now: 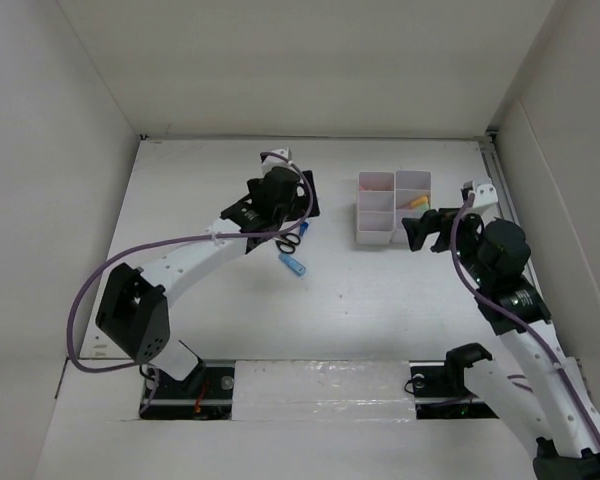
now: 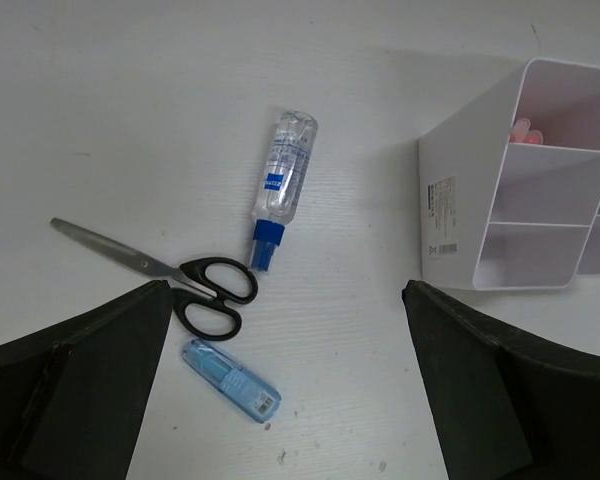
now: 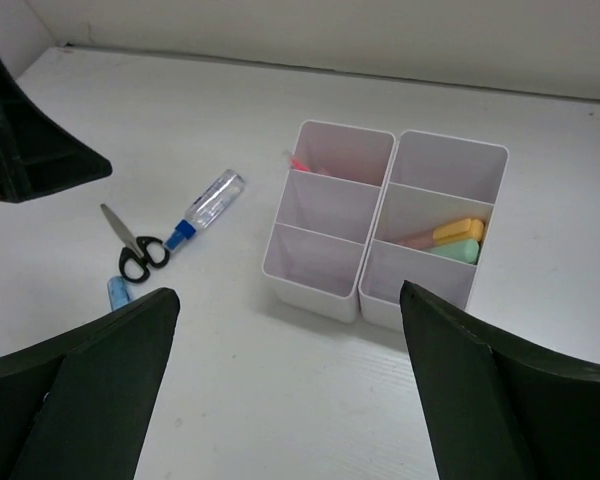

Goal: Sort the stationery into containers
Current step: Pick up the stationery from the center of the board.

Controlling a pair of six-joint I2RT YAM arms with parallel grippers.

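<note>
You've got markers [image 3: 456,240] and red pen [image 3: 298,162] in the organiser [image 3: 315,290]; scissors [image 2: 170,272], bottle [image 2: 283,185], blue tube [image 2: 232,380] to go. Your left end effector [image 2: 285,290] and right end effector [image 3: 288,292] gape, empty.

White organiser [image 1: 376,238], scissors [image 1: 292,240] just beside blue tube [image 1: 293,264]

Counter [image 1: 380,300]: white, matt, with a faint wood-like grain visible in the left wrist view. A few small dark specks [image 2: 282,457] mark its surface near the lower edge of that view.

Enclosure: a plain white back wall [image 1: 310,70] meets the counter along a dark seam. A white left wall [image 1: 50,180] and a white right wall [image 1: 565,170] close off both sides.

Near edge: a glossy, wrinkled, translucent strip [image 1: 320,385] lies across the counter's front. Its material cannot be determined.
</note>
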